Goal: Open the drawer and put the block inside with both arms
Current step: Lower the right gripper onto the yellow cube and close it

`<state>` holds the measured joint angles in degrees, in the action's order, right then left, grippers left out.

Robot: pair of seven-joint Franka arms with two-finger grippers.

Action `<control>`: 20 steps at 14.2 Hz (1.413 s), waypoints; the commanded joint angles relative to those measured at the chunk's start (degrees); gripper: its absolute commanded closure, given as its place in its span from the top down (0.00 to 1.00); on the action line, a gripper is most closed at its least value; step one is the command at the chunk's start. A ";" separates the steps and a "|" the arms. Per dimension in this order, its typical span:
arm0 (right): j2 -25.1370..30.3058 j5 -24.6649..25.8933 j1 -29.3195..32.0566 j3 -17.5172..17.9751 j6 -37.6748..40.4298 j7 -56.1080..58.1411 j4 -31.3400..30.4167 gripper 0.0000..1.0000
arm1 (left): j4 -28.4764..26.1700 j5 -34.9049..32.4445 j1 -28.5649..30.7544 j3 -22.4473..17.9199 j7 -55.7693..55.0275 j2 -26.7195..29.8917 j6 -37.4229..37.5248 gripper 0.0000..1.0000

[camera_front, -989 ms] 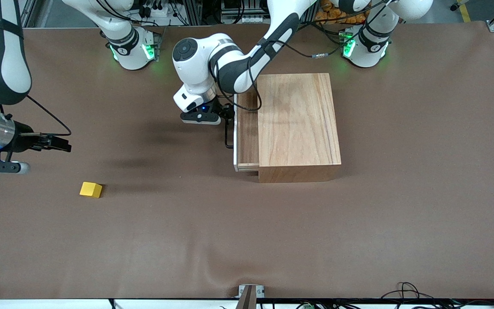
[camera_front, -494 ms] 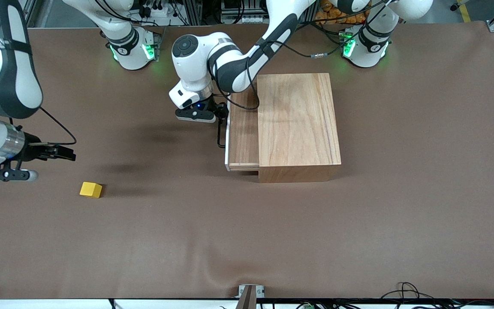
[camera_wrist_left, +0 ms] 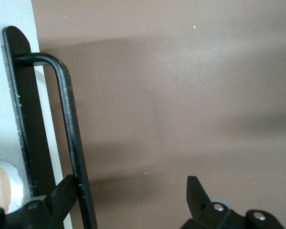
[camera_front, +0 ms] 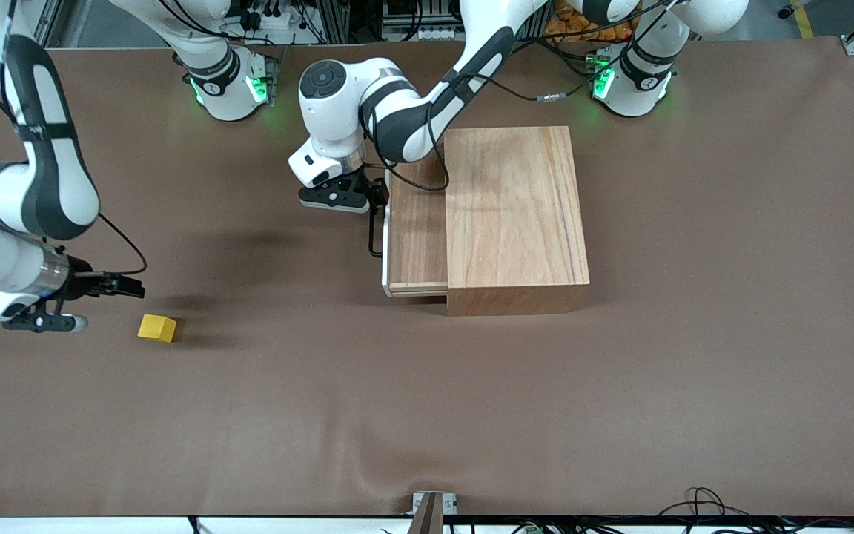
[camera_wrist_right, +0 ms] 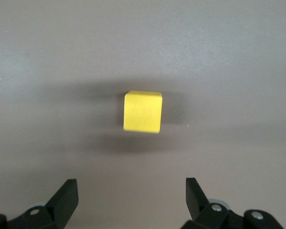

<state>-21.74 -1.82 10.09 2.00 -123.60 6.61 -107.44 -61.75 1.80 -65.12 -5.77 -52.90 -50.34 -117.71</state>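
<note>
**A:** On the brown desk (camera_front: 427,415), where does everything sit?

**B:** The wooden box (camera_front: 516,215) stands toward the left arm's end, with its drawer (camera_front: 416,230) slid partway out toward the right arm's end. The drawer's white front edge carries a thin black handle (camera_front: 373,230).

**A:** And the left end effector (camera_front: 376,194)?

**B:** It is at the handle. In the left wrist view the fingers stand wide apart: one finger (camera_wrist_left: 62,198) touches the handle's bar (camera_wrist_left: 72,138) at the drawer's front, while the second finger is well apart from the bar, over bare desk. The bar is not pinched between them.

**A:** Where is the block (camera_front: 157,328)?

**B:** It lies on the desk toward the right arm's end, nearer to the front camera than the box and well apart from it. It sits flat and alone.

**A:** And the right end effector (camera_front: 129,287)?

**B:** It hangs over the desk near the block, a little toward the robots' bases from it. The right wrist view shows both fingers spread wide and holding nothing, with the block (camera_wrist_right: 142,111) ahead of them, untouched.
</note>
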 commanded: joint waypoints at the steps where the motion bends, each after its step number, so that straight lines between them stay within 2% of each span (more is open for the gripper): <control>1: -5.58 -0.02 1.16 0.90 -6.19 0.68 1.89 1.00 | 2.07 2.59 -0.01 0.50 0.69 -1.34 -3.39 1.00; 3: -5.85 0.15 0.37 0.81 -7.44 0.68 2.58 1.00 | 2.16 2.59 -0.01 1.20 0.60 -1.16 -3.67 1.00; 7: -10.68 0.85 1.16 0.81 -9.72 0.95 4.88 1.00 | 1.72 2.42 -0.18 0.94 0.60 1.03 -1.48 1.00; 10: -12.26 0.85 0.54 0.81 -10.17 0.24 4.88 1.00 | 1.46 0.84 -0.18 -0.11 1.39 3.75 3.52 1.00; 12: -14.38 0.85 0.89 0.81 -13.23 0.42 4.79 1.00 | 1.45 -2.75 -0.18 -0.11 2.71 5.51 8.35 1.00; 17: -15.09 0.85 1.07 0.81 -13.51 0.86 4.70 1.00 | 1.37 -11.02 0.26 -0.11 4.02 10.43 21.27 1.00; 19: -15.00 0.85 0.80 0.72 -13.25 0.95 4.61 0.59 | 1.28 -11.38 2.00 -0.29 5.25 13.06 24.45 1.00; 20: -15.00 0.85 0.80 0.72 -13.16 1.03 4.70 0.45 | 1.19 -11.38 3.67 -0.20 5.35 15.08 25.42 1.00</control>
<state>-36.37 -1.82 10.13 2.05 -137.13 6.85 -103.74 -59.58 -8.51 -64.09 -6.20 -49.28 -39.22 -94.88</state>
